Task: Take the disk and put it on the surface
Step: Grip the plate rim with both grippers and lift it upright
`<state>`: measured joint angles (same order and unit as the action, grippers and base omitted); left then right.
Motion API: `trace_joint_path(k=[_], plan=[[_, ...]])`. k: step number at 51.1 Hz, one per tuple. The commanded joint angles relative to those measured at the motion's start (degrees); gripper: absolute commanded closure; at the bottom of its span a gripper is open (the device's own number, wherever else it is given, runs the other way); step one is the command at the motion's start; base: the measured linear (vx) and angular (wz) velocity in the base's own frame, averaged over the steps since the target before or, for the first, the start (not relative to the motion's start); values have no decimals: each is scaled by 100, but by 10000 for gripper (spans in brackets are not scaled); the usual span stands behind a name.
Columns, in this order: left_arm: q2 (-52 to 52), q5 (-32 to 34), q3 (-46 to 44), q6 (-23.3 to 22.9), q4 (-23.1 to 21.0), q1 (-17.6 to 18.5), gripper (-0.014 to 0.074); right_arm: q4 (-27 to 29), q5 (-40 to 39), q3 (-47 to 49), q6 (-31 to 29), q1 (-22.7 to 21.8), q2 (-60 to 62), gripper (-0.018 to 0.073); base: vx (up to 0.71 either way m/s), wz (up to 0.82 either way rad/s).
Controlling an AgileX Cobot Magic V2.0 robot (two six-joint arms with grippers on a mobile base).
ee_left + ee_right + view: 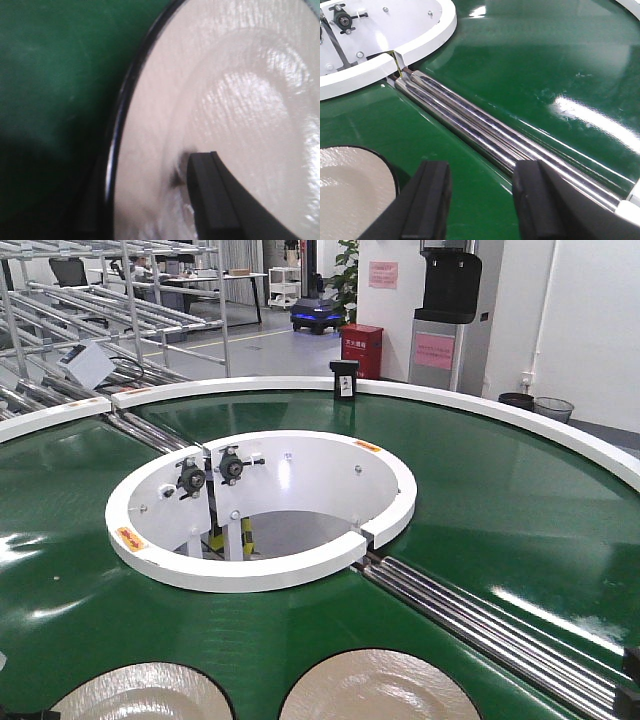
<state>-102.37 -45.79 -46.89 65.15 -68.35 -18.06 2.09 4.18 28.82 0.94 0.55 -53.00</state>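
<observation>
Two cream disks with black rims lie on the green belt at the near edge of the front view, one at left and one at right. My left gripper hangs very close over a disk. One black finger is above the disk's face and the disk's rim runs between the jaws. The other finger is lost in the dark at lower left. My right gripper stands open over bare belt, with a disk just to its left. The surface is in view.
A white ring surrounds a round opening in the middle of the green conveyor belt. Shiny steel rollers cross the belt diagonally, in front of my right gripper. A white outer rim bounds the belt.
</observation>
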Motion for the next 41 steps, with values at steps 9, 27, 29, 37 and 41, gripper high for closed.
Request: trace_joint_path(k=[9,27,29,37,41], plan=[[70,-783,-110,51,-395,48,358,60,-418,190,-2,-1,45,184,0,0],[566,-873,-110,-651,-964,-548,605,1252,1182,566,-15,-1,-132,184,0,0],[680,-931,-110,-753,-1109,-646,603,1252,1447,696,-15,-1,-225,182,0,0],[1228,-1036,-110,-918,-1660,-895,601,1369,2144,1411,-36,-1,-820,126,0,0],[1472,-1031,-110,-970,-1806,-931,601,1477,2353,1754,-36,-1,-1249,74,0,0]])
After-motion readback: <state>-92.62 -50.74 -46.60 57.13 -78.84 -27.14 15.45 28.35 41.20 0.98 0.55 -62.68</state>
